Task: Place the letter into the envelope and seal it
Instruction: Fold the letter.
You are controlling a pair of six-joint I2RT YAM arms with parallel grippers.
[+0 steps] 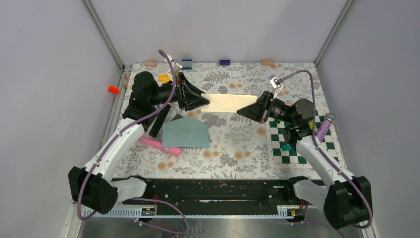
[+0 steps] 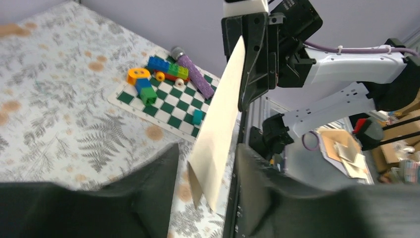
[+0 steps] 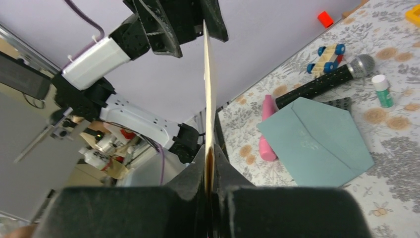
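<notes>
Cream letter [image 1: 229,102] spans left–right, clamped at its right end by right pincer, with left pincer [image 1: 204,100] opening. Envelope [image 1: 185,133] lies on the counter [image 1: 237,144] below, nearer the left arm, flap open.

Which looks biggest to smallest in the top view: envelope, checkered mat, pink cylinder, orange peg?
1. Checkered mat, partly hidden by the right arm, so its lead over the envelope is unsure.
2. Envelope.
3. Pink cylinder.
4. Orange peg, smallest.

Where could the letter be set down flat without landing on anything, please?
Bare cloth lies between the envelope and the checkered mat, in front of the held letter. Left of the envelope is crowded: pink cylinder, microphone.
</notes>
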